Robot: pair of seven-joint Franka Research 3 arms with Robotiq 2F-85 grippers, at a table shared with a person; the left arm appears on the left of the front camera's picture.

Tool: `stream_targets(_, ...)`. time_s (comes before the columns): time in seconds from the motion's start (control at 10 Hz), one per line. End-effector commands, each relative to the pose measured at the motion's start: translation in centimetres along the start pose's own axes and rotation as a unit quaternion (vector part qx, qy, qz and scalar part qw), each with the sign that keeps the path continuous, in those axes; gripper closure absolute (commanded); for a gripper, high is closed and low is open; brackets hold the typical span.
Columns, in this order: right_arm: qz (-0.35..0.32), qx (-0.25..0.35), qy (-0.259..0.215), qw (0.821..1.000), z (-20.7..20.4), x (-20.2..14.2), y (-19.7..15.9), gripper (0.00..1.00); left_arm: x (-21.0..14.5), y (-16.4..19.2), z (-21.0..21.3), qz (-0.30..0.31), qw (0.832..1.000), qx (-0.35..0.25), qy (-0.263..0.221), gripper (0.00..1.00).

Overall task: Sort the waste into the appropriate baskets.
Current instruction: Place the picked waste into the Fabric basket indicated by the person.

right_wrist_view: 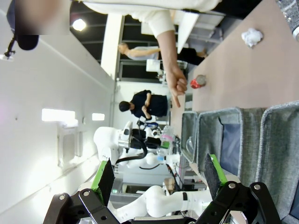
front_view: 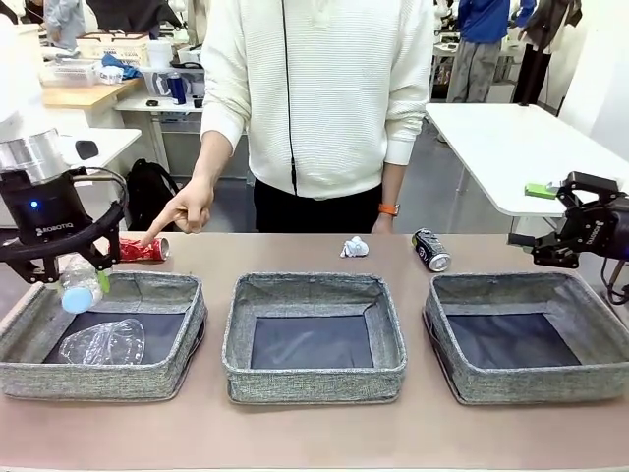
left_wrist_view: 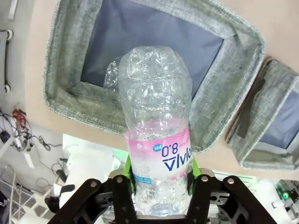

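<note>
— What lies nearest?

— Three baskets in a row across the table [front_view: 314,438]: the left basket [front_view: 147,379], the middle basket [front_view: 314,379] and the right basket [front_view: 531,385]. A crushed plastic cup lies on the left one's dark bottom.

— And your jaws?

— My left gripper [left_wrist_view: 161,175] is clenched on a pink-labelled bottle [left_wrist_view: 156,102], green pads pressing the label from both sides. I hold it in the air over the left basket's far left corner. My right gripper [right_wrist_view: 159,175] is released, jaws spread wide with nothing between them, hanging off past the right basket's far right corner.

— Farther back?

— A red can [front_view: 144,250] lies on its side just beyond the left basket. A person's hand [front_view: 187,208] points a forefinger down at it; I cannot tell whether it touches. The wad [front_view: 355,247] sits beyond the middle basket. The black can [front_view: 430,250] lies to its right, near the right basket's far left corner.
</note>
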State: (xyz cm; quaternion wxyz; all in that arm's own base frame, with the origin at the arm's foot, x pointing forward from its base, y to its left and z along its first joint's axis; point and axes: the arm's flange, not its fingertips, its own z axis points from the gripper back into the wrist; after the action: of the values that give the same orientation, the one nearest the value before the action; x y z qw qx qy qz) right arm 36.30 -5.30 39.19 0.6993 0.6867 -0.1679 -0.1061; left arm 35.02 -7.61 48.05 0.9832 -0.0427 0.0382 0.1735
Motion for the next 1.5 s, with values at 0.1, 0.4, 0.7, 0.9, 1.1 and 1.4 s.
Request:
stream_targets(0.1, -0.010, 0.005, -0.003, 1.000, -0.1, 0.1, 0.5, 0.00, -0.1, 0.2, 1.3, 0.004, 0.999, -0.039, -0.014, 0.00)
stream_targets(0.4, -0.010, 0.005, -0.003, 1.000, -0.1, 0.1, 0.5, 0.00, 0.0, 0.0, 2.0, 0.023, 0.997, -0.059, -0.036, 0.00)
stream_targets(0.7, -0.010, 0.005, -0.003, 1.000, -0.1, 0.1, 0.5, 0.00, 0.3, -0.2, 2.1, 0.019, 0.998, -0.049, -0.033, 0.00)
stream_targets(0.9, -0.010, 0.005, -0.003, 1.000, -0.1, 0.1, 0.5, 0.00, 0.3, -0.4, 2.2, 0.015, 0.998, -0.048, -0.031, 0.00)
stream_targets(1.1, -0.010, 0.005, -0.003, 1.000, -0.1, 0.1, 0.5, 0.00, 0.3, -0.4, 2.4, 0.014, 0.998, -0.048, -0.031, 0.00)
stream_targets(1.4, -0.010, 0.005, -0.003, 1.000, -0.1, 0.1, 0.5, 0.00, -1.2, -1.3, 5.3, -0.010, 0.989, -0.142, 0.024, 0.00)
